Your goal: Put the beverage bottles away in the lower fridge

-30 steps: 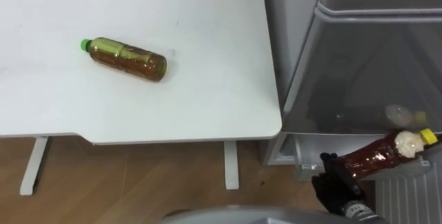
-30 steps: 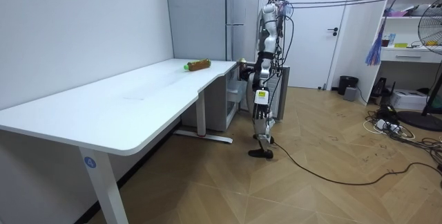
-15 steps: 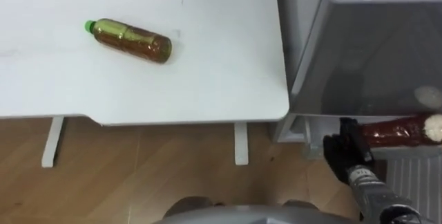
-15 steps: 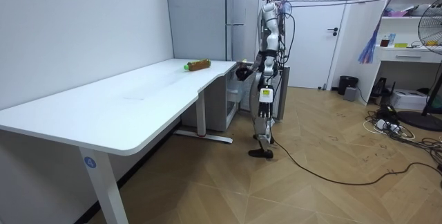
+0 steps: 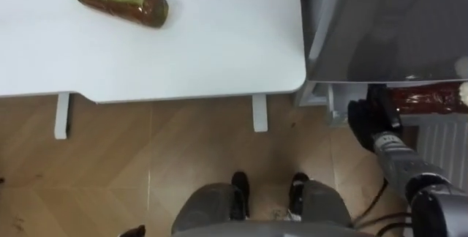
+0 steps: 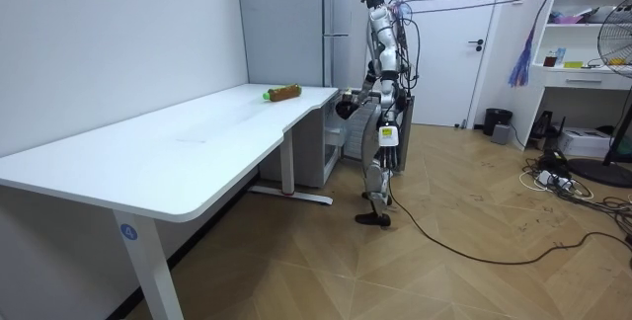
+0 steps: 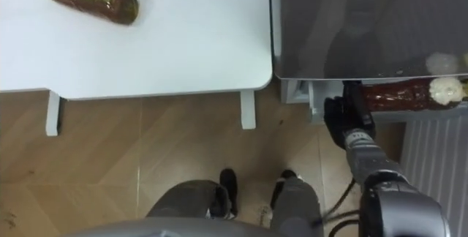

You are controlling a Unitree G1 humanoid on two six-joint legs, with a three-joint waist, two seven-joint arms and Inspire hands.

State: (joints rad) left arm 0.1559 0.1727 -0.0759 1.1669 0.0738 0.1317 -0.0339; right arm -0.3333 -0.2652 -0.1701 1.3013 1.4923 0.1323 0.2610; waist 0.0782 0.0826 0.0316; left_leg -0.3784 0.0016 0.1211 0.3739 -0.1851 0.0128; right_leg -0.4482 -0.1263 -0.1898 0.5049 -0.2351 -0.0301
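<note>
A brown drink bottle with a green cap lies on its side on the white table, far to my left. My right hand is shut on a second brown bottle. It holds that bottle level, its pale cap pointing right, at the low opening under the grey fridge front. In the room view I stand at the table's end, facing the fridge, with the hand stretched towards it.
The table's rounded corner is close to the left of the fridge. A white ribbed panel lies below the held bottle. Wooden floor spreads under the table, whose legs stand on it.
The view has tipped down, shifting the table and fridge up. My right hand has turned the bottle level under the grey front. In the room view I lean further forward.
</note>
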